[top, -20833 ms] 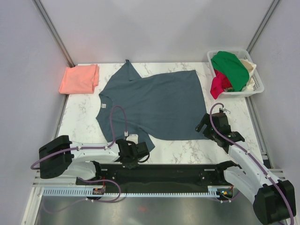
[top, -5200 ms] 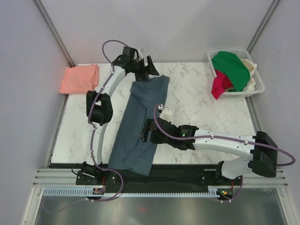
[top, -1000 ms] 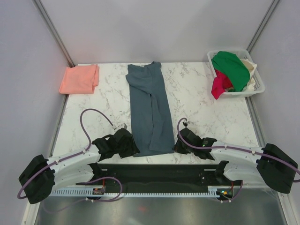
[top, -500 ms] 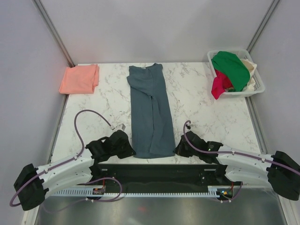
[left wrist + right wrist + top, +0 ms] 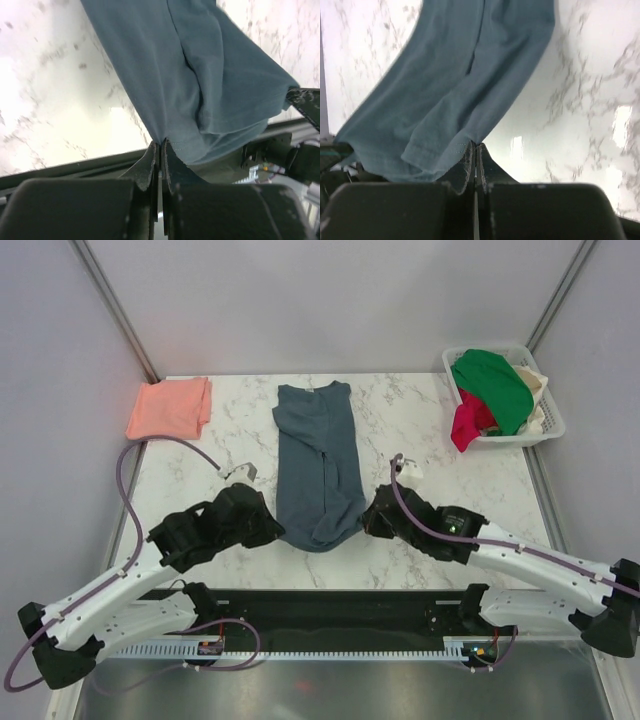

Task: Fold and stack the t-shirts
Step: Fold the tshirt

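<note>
The slate-blue t-shirt (image 5: pixel 315 455) lies folded into a long strip down the middle of the table, its near end lifted and sagging between the two arms. My left gripper (image 5: pixel 277 531) is shut on the near left corner of its hem (image 5: pixel 161 140). My right gripper (image 5: pixel 367 520) is shut on the near right corner (image 5: pixel 476 142). The cloth (image 5: pixel 200 90) hangs in a curve between both grips (image 5: pixel 445 115). A salmon-pink t-shirt (image 5: pixel 170 407) lies folded at the far left corner of the table.
A white basket (image 5: pixel 548 428) at the far right holds green, red and cream garments. The marble table (image 5: pixel 450 460) ends in a dark rail along its near edge (image 5: pixel 340 605). Grey walls close in the left, back and right.
My left gripper has shut on the hem corner. Both grippers have risen, carrying the shirt's near end up off the table.
</note>
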Controlling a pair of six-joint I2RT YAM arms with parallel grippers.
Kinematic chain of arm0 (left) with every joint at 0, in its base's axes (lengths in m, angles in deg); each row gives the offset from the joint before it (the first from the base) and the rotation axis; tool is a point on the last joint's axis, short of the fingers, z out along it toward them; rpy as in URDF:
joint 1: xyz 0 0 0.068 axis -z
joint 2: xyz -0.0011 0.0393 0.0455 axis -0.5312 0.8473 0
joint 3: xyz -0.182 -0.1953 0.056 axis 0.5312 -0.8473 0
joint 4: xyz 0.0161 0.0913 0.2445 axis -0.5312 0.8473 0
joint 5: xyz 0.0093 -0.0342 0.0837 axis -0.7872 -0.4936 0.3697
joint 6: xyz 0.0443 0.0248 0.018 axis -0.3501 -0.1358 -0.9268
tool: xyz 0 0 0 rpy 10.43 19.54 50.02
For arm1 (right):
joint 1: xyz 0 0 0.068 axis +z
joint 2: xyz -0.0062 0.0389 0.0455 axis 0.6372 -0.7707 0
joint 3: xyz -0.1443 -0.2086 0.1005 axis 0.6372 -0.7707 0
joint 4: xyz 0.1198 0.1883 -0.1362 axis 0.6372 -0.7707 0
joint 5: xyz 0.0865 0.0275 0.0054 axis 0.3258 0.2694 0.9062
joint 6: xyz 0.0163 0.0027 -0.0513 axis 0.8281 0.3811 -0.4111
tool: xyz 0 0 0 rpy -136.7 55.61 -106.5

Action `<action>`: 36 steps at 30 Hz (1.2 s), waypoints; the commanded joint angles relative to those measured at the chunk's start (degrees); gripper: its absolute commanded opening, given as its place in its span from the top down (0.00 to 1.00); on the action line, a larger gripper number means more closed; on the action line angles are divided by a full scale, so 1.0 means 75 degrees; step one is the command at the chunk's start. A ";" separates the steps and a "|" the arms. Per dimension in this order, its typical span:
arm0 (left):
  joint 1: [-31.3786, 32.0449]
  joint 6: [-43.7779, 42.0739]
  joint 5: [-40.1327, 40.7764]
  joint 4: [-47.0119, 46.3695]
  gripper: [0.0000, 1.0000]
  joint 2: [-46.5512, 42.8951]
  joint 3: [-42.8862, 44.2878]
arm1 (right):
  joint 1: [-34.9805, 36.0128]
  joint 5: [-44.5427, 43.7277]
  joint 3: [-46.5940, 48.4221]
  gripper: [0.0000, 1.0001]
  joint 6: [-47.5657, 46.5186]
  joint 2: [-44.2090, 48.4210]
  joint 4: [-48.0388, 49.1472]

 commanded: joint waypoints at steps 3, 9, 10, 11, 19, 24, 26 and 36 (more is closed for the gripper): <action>-0.0775 -0.1342 0.0620 0.0367 0.98 0.1043 0.1405 | -0.0883 -0.0509 0.1718 1.00 -0.1534 -0.1280 -0.0660; -0.3117 -0.2644 -0.0998 -0.0558 0.98 0.2459 0.2085 | -0.2218 0.0112 0.3031 1.00 -0.2533 -0.2640 -0.0356; -0.3283 -0.2877 -0.1080 -0.0641 0.98 0.2718 0.2214 | -0.2337 0.0263 0.3218 1.00 -0.2789 -0.2839 -0.0356; -0.3412 -0.2995 -0.1208 -0.0711 0.98 0.2941 0.2505 | -0.2431 0.0311 0.3545 1.00 -0.2885 -0.3235 -0.0344; -0.4268 -0.3745 -0.2111 -0.0993 0.98 0.5566 0.4147 | -0.3532 0.1225 0.4801 1.00 -0.3483 -0.5054 -0.0087; -0.4736 -0.3922 -0.2451 -0.0981 0.98 0.7136 0.5214 | -0.4024 0.1682 0.5610 1.00 -0.3776 -0.6202 0.0008; -0.4854 -0.3992 -0.2650 -0.0982 0.98 0.7790 0.5659 | -0.4119 0.1753 0.5949 1.00 -0.3893 -0.6646 0.0042; -0.5710 -0.4169 -0.3963 -0.0478 0.87 1.0441 0.7686 | -0.4856 0.2549 0.7742 0.93 -0.4666 -0.8874 -0.0016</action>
